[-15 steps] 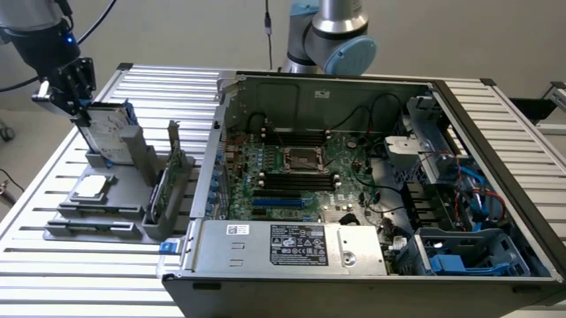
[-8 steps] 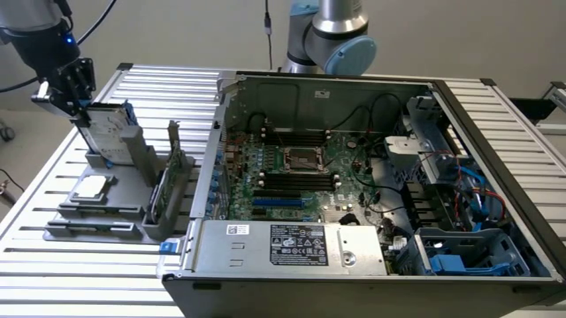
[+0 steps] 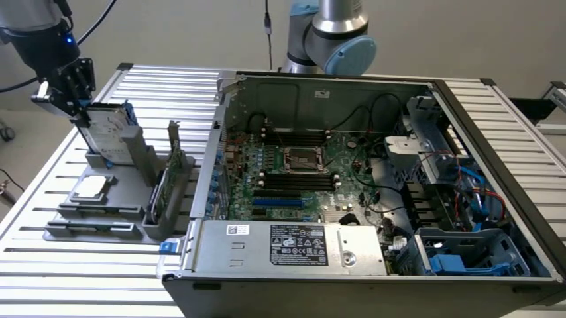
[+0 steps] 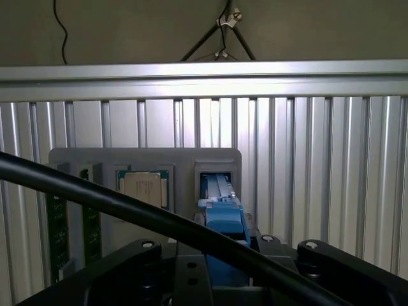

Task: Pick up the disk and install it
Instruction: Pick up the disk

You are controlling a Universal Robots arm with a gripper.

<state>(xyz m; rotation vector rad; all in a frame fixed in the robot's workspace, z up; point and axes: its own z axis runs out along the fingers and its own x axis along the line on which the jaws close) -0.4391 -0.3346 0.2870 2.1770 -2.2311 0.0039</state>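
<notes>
The disk, silver-grey with a white label and blue rails, stands on edge at the back of a grey parts holder at the exterior view's left. My gripper comes down on the disk's top edge from above and is shut on the disk. In the wrist view the disk's blue rail runs from the holder's slot up between my gripper's fingers. The disk's lower end still looks to be in or just above that slot.
The holder also carries a square CPU chip and upright cards. The open computer case lies at the exterior view's right, with a labelled power-supply box and blue drive bays. A black cable crosses the wrist view.
</notes>
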